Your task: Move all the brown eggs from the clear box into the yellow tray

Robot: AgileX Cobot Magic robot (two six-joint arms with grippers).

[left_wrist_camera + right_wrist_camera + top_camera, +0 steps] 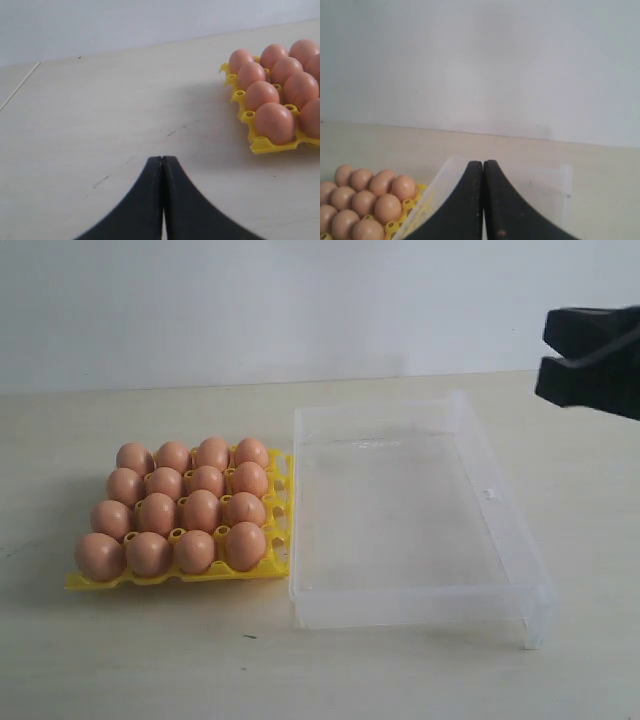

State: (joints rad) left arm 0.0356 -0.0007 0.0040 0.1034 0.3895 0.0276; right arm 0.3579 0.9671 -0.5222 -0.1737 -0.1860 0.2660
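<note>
Several brown eggs (200, 510) fill the cups of the yellow tray (279, 562) at the left of the table. The clear box (520, 570) stands right beside the tray with no egg showing in it. My right gripper (548, 358) hangs shut and holding nothing at the far right, above the box's far corner; its wrist view shows the gripper (483, 163) over the box (555, 190) with the eggs (387, 207) off to one side. My left gripper (163, 158) is shut with nothing in it above bare table, apart from the tray (260, 145) and its eggs (274, 122). The left gripper is out of the exterior view.
The tabletop (150, 660) is pale beige, and a plain white wall (300, 300) runs behind it. A thin seam (20, 85) crosses the table in the left wrist view.
</note>
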